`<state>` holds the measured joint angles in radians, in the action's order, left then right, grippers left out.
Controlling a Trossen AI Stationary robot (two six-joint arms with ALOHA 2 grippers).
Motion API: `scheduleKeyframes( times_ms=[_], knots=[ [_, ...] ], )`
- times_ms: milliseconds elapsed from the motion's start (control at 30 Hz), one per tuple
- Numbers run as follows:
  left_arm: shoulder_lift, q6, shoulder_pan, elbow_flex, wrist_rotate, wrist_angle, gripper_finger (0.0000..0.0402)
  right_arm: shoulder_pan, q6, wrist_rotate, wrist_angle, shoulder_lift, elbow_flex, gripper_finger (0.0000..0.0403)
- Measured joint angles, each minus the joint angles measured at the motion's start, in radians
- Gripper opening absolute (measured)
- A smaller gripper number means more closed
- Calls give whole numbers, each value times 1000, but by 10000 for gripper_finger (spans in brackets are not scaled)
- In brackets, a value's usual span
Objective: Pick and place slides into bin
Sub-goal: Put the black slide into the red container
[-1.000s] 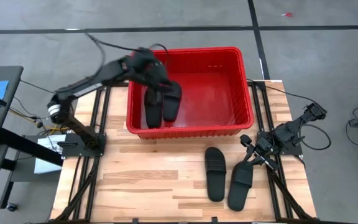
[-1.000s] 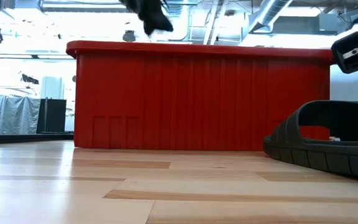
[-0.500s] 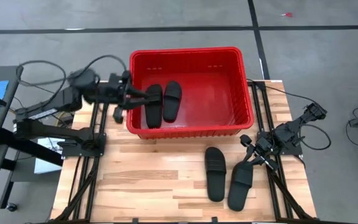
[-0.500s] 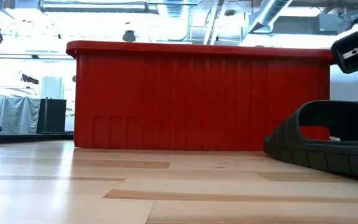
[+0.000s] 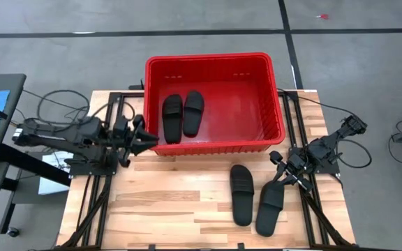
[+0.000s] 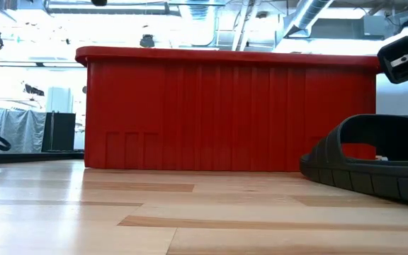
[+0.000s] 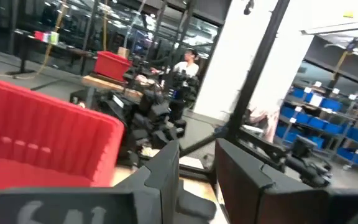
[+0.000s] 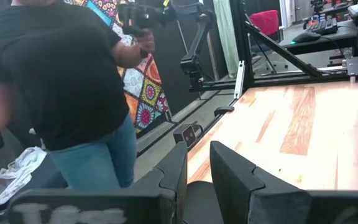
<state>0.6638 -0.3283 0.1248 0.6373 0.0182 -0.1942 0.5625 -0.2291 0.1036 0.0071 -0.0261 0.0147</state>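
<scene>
With two slides [image 5: 182, 115] in the bin [image 5: 274, 104], my left jaws [image 5: 147, 141], narrowly parted and empty, should approach the nearest worktop slide [image 5: 241, 194] strap-first.

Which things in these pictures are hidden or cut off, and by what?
- Low view: the two slides in the bin are hidden by its red front wall.
- Low view: only one slide on the table shows, cut off by the right edge; the second is unseen.
- High view: the left gripper is too small to judge its jaws.
- Right wrist view: only a slide's end shows between the fingers, and no bin appears; a person fills the left side.
</scene>
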Motion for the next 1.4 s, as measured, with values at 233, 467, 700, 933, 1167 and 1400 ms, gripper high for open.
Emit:
scheduleKeyframes(
  times_ms=[233, 467, 700, 933, 1167, 1400],
  knots=[
    [-17, 39, 90, -89, 24, -116, 93, 0, 0, 0, 0, 0, 0, 63],
    [-17, 179, 135, -166, 27, -135, 93, 0, 0, 0, 0, 0, 0, 63],
    [-16, 102, 136, -329, 36, -379, 93, 0, 0, 0, 0, 0, 0, 63],
    [-17, -37, 137, -469, 59, -568, 93, 0, 122, 0, 0, 0, 0, 63],
    [-16, 0, 178, -498, 78, -687, 93, -2, -54, -5, 52, 0, -1, 63],
    [-16, -19, 223, -497, 77, -708, 93, -2, -185, -55, 227, 0, -1, 63]
  ],
)
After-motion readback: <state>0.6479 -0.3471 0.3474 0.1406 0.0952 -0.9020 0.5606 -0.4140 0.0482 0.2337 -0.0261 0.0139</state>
